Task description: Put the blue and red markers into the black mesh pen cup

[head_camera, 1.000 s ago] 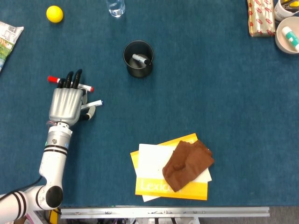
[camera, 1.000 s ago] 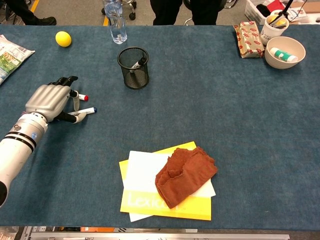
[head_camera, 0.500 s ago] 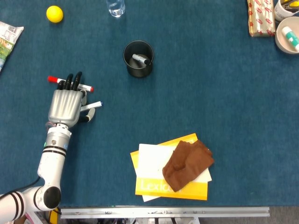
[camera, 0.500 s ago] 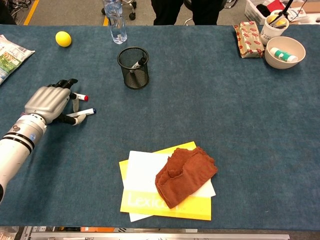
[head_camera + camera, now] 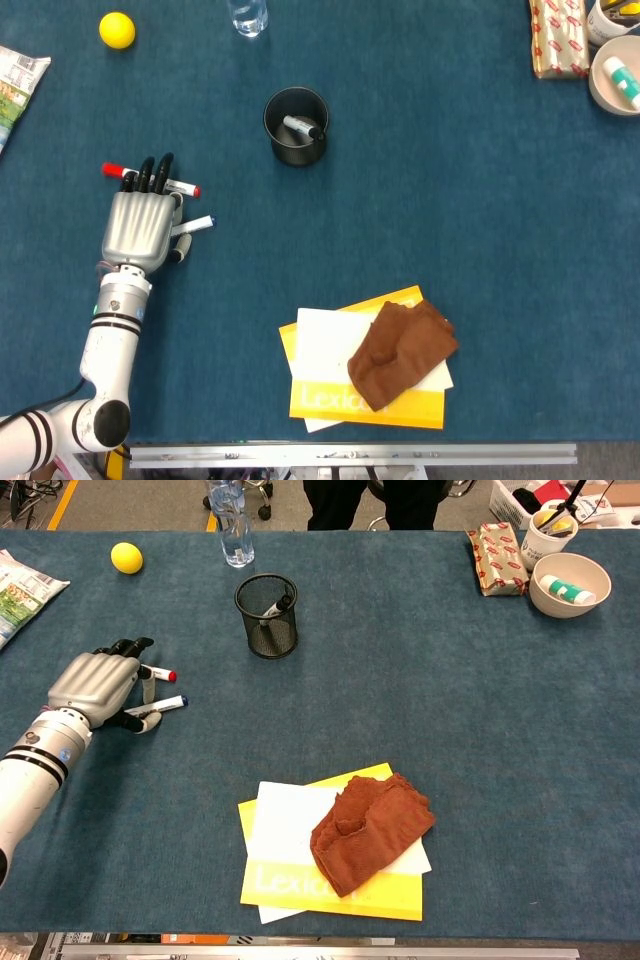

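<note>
My left hand (image 5: 140,225) lies palm down on the blue table (image 5: 450,200), near its left side; my dark fingertips (image 5: 152,172) lie across the red marker (image 5: 115,170), whose red ends poke out on either side of them; the blue marker (image 5: 166,704) sits at my thumb side, its blue-tipped end pointing toward the middle of the table, and my thumb presses against its near end, though I cannot tell whether I truly have it pinched or am only touching it; both markers are on the table top, well apart from the black mesh cup (image 5: 296,125), which stands upright further back and to the right, with one dark-capped pen (image 5: 302,127) leaning inside it; my right hand shows in neither view; near the front edge a brown cloth (image 5: 402,351) lies crumpled on white paper (image 5: 318,345) atop a yellow book (image 5: 345,400); at the back left are a yellow ball (image 5: 117,30), a clear bottle (image 5: 231,525) and a printed packet (image 5: 15,80) at the table's edge; at the back right a wrapped parcel (image 5: 497,555) lies beside a bowl (image 5: 568,585).
</note>
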